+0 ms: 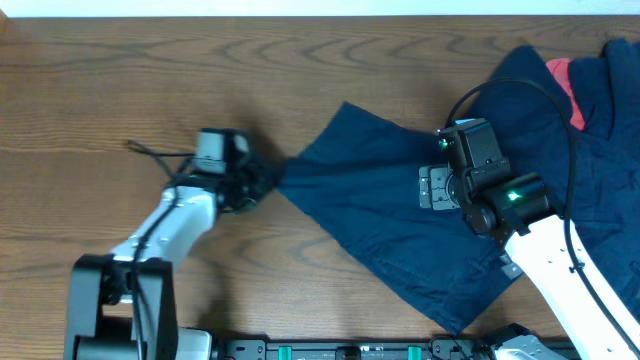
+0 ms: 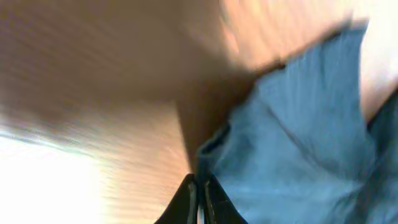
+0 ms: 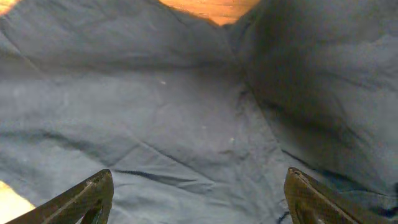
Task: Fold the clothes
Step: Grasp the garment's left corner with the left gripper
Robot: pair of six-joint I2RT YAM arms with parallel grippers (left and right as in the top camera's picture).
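The clothes [image 1: 400,215] lay on the right half of the wooden table [image 1: 100,80], and from my overhead feed I saw a dark navy garment [image 1: 360,190] spread flat near the middle. More navy fabric [image 1: 600,150] was heaped at the far right edge. A pink-red piece [image 1: 565,85] showed among the folds of that heap, near the top right corner. The left gripper [image 1: 262,180] sat at the leftmost corner of the spread garment, where the cloth was drawn out into a narrow point reaching its tips. On the left wrist feed, which was badly blurred, its fingers [image 2: 186,202] were pressed together with the blue fabric edge right against them. I read that as the jaws closed on that corner of the garment, though the blur kept me from seeing the pinch itself. The right gripper [image 1: 440,187] hung over the middle of the same garment, its arm reaching in from the lower right. On the right wrist feed its two fingers [image 3: 87,199] stood wide apart with only wrinkled navy cloth below and nothing between them, so it was open and holding nothing. I could not tell whether its tips touched the fabric.
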